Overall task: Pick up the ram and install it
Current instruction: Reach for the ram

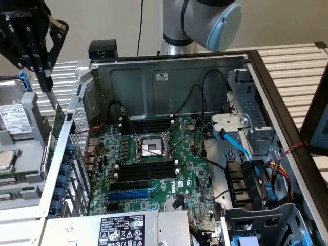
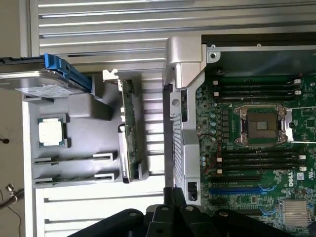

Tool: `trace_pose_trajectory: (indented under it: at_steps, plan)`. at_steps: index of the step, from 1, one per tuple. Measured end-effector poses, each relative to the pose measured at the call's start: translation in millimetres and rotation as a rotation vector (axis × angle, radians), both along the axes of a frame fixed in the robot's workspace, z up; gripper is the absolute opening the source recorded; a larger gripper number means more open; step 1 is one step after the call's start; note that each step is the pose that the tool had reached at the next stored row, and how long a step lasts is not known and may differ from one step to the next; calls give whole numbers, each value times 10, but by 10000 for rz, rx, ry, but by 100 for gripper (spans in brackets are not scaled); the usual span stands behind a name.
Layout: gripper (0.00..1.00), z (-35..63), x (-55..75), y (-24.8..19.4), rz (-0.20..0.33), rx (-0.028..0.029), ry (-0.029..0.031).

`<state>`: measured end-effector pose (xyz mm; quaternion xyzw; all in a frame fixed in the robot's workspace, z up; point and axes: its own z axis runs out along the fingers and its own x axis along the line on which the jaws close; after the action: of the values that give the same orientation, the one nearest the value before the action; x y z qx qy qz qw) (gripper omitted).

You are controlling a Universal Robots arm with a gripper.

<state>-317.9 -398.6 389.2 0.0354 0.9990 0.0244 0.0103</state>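
Pale slatted tabletop (image 2: 98, 29) runs under an open desktop computer case (image 1: 154, 87) and, at the exterior view's left, a grey moulded parts tray (image 2: 89, 133). The gripper (image 1: 47, 82), black and blocky, hangs high over the gap between tray and case with its fingers pressed together. The ram (image 1: 58, 122) is lower down, apart from them. It is a long thin green board that stands on its long edge in a grey holder, at the tray's near end, by the processor chip.

Farther along the tray a metal hard drive (image 2: 44, 86) with blue rails stands upright, and a square processor chip (image 2: 51, 132) sits in its pocket nearer. Inside the case the green motherboard (image 1: 189, 169) carries rows of black memory slots (image 1: 146, 171) on the far and near sides of the steel-framed processor socket (image 1: 150, 147). A blue expansion slot (image 1: 128, 195) lies nearer still. Black cables loop along the far wall, and the space above the slots is open.
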Motion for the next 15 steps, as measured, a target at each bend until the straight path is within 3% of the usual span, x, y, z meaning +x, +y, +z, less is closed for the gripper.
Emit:
trace_pose_trajectory:
  at_steps: [15]
  plan:
    - [10,-68,-684,17,1,0,4]
